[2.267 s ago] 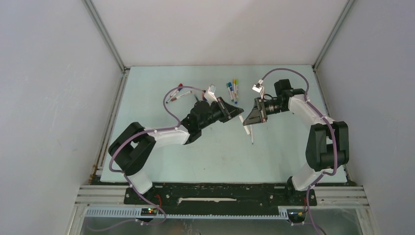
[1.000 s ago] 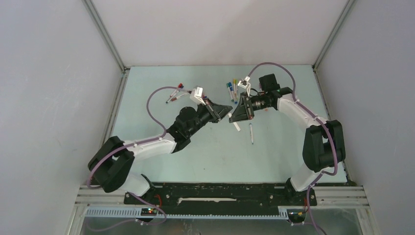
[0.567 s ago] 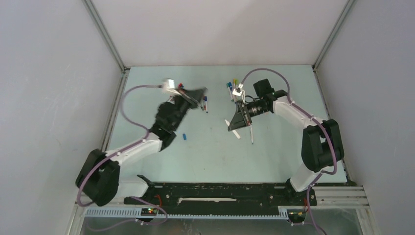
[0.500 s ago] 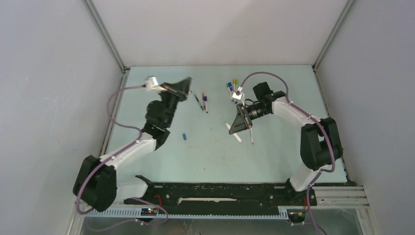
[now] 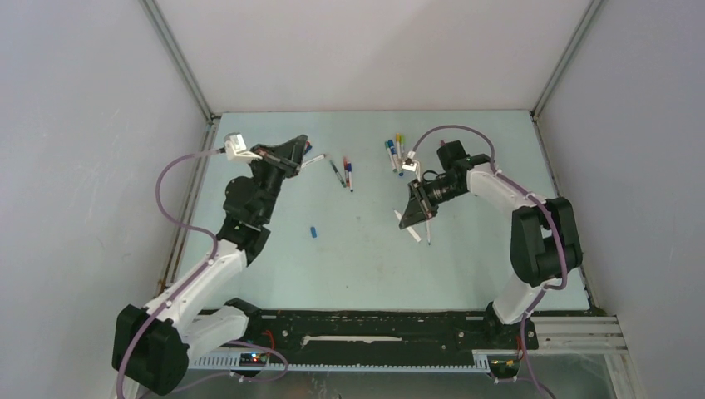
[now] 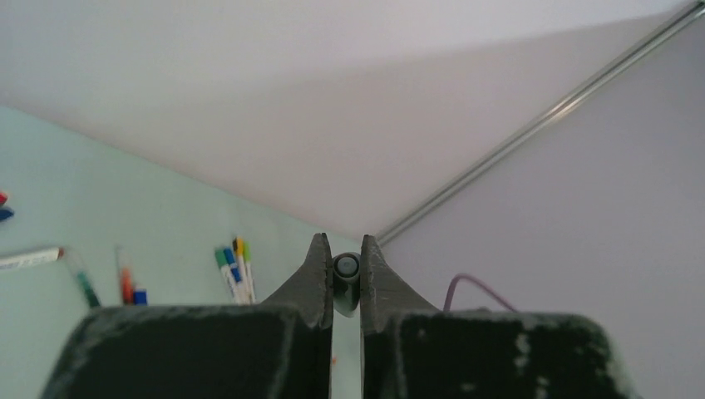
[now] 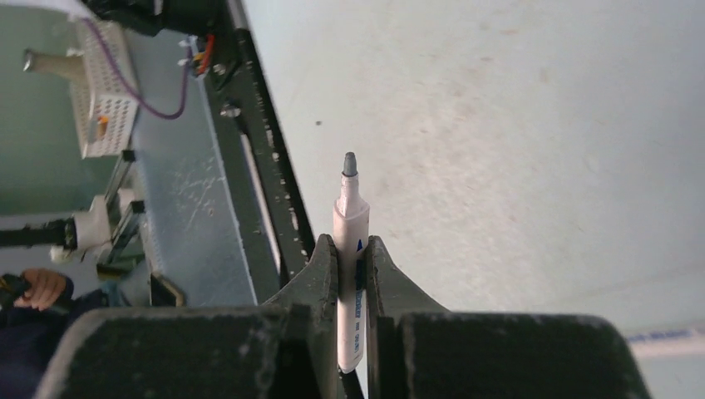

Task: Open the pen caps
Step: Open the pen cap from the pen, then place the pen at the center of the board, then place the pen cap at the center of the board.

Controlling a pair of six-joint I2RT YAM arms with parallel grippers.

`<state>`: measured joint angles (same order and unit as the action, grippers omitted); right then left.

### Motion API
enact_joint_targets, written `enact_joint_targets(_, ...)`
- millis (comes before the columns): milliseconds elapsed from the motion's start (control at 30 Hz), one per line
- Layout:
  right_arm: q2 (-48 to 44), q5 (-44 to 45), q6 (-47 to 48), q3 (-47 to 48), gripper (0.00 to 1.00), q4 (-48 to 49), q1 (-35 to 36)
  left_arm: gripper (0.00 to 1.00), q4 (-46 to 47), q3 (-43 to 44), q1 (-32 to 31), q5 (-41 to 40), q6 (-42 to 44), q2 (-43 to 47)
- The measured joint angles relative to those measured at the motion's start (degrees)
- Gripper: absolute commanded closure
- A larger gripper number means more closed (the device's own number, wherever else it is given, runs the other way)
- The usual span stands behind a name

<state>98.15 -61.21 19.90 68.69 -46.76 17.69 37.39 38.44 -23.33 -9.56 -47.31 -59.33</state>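
Note:
My left gripper [image 5: 297, 150] is raised over the far left of the table, shut on a small grey pen cap [image 6: 347, 268] seen end-on between its jaws. My right gripper [image 5: 407, 221] at centre right is shut on a white pen barrel [image 7: 350, 212]. Its grey tip [image 7: 350, 164] is bare and points left and toward the back. Pens with blue, green and yellow pen caps [image 5: 395, 153] lie at the back. Three more capped pens [image 5: 342, 172] lie left of them. A loose blue cap [image 5: 313, 231] rests on the table.
A pen [image 5: 427, 229] lies on the table just beside my right gripper. Another pen [image 5: 313, 161] and red and blue caps [image 5: 308, 147] lie near my left gripper. The pale green table [image 5: 366, 266] is walled on three sides, with the arm bases along the near edge.
My left arm has swung far left and back, away from the right gripper, carrying the grey cap. The right gripper has drifted slightly right and nearer with the barrel.

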Motion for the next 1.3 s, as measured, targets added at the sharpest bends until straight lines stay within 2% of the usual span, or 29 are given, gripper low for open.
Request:
enact_joint_targets(167,-1.57,8.48,-5.6,-1.92,1.0,4.57,-3.08,1.0,-10.34,-3.89,0.0,5.07,0.26,4.7)
enact_joint_targets(367,-9.01,24.59,-17.55,-11.98,1.0,15.37,-4.98,1.0,-24.09,-8.79,0.0,9.9,0.87,5.75)
enact_joint_targets(500,-11.34,35.04,-24.33,-15.74,1.0,19.82,-5.4,1.0,-31.1,-9.64,-0.42,10.32,1.31,5.4)
enact_joint_targets(633,-10.12,40.5,-28.39,-15.82,1.0,23.23,-7.52,1.0,-35.3,-9.62,-2.51,8.68,2.36,2.73)
enact_joint_targets(900,-6.4,42.38,-31.91,-15.82,1.0,25.49,-9.51,0.98,-42.62,-7.58,-8.35,3.89,5.35,-7.21)
enact_joint_targets(1300,-1.81,42.38,-33.27,-15.82,0.92,26.32,-9.4,0.95,-46.88,-0.66,-8.96,0.59,7.48,-16.85)
